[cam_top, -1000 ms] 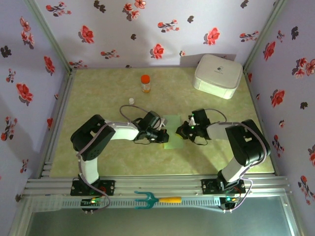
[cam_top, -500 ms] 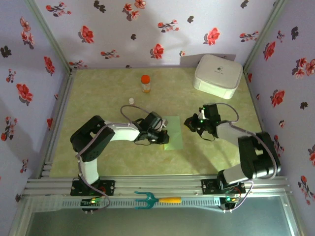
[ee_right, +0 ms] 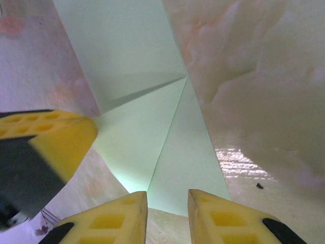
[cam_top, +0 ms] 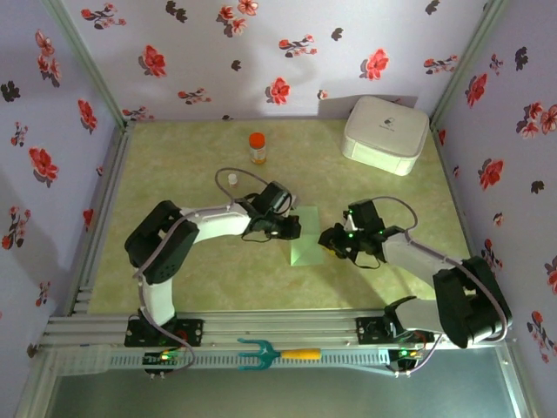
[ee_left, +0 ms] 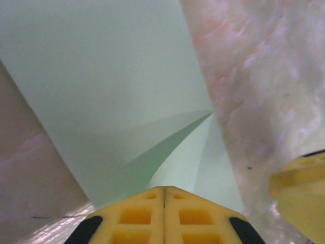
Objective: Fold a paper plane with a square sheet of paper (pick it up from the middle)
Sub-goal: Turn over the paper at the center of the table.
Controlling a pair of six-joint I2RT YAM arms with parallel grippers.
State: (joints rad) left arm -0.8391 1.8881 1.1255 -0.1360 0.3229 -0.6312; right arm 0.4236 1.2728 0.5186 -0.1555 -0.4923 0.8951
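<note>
Nearest me, a teal fork-shaped tool with a yellow handle point(cam_top: 270, 353) lies on the metal front rail point(cam_top: 287, 329), out of play. A bit further in, both arms crowd the thin pale mint-green sheet of paper point(cam_top: 306, 244). It lies mid-table with one corner flap bent over on a slant, so it's nowhere near a dart shape.

The left gripper point(ee_left: 163, 195) has its yellow fingers pressed together right at the paper's left edge, where the flap curls up. Honestly can't tell if it's nipping the flap or just touching it. The right gripper point(ee_right: 167, 199) sits at the right edge, fingers a little apart, the paper just in front of them.

I'd call this an early corner fold. Next up, I reckon, is laying that flap flat and rubbing the crease down without dragging the sheet.

The grippers are close together, so that's the tight spot. Otherwise it's bare marbled tabletop point(cam_top: 218, 279) all round. Further back, a small white cap point(cam_top: 232, 178), an orange-capped bottle point(cam_top: 257, 147) and a white rounded box point(cam_top: 385, 133) stand well apart from the paper.
</note>
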